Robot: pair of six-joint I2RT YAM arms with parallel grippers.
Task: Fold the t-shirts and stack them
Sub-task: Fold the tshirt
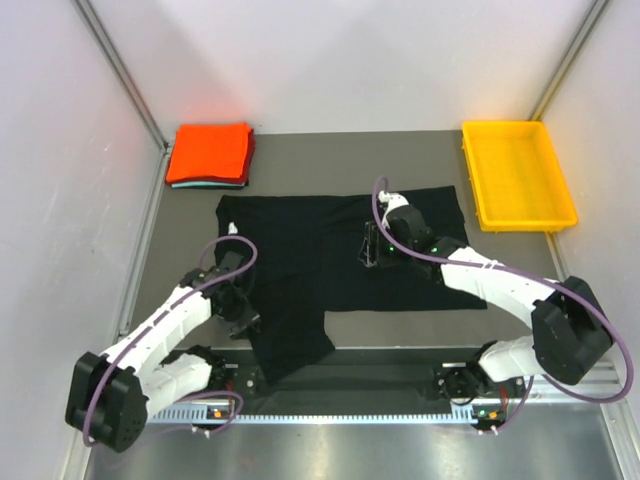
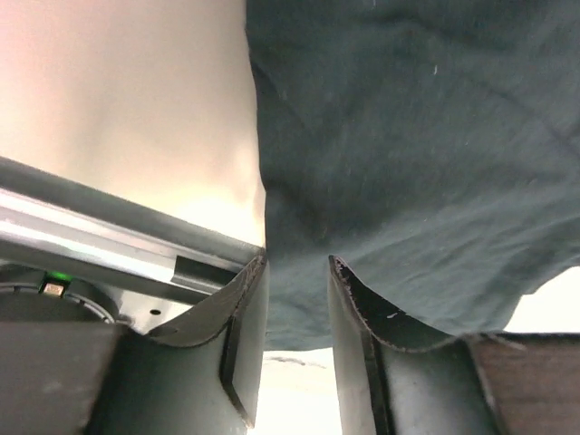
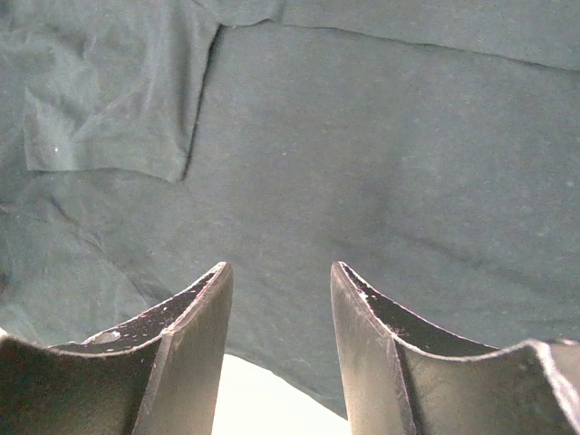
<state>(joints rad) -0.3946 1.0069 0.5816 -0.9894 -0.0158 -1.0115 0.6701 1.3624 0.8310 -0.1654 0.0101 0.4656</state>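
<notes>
Black t-shirt [image 1: 300, 250]: may bunch or slip off near edge of desk [image 1: 400, 160], left tool [image 1: 243, 322] and right tool [image 1: 372, 252] spread, empty.

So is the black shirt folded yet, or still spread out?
Still mostly spread: the black shirt lies flat across the mat, one end trailing toward the near edge.

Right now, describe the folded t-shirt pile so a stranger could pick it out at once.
On the grey table, look to the far left corner. A flat folded pile lies there, apart from the black t-shirt spread mid-table. Only it is bright orange-red on top with a teal edge underneath; the yellow tray sits far right.
</notes>
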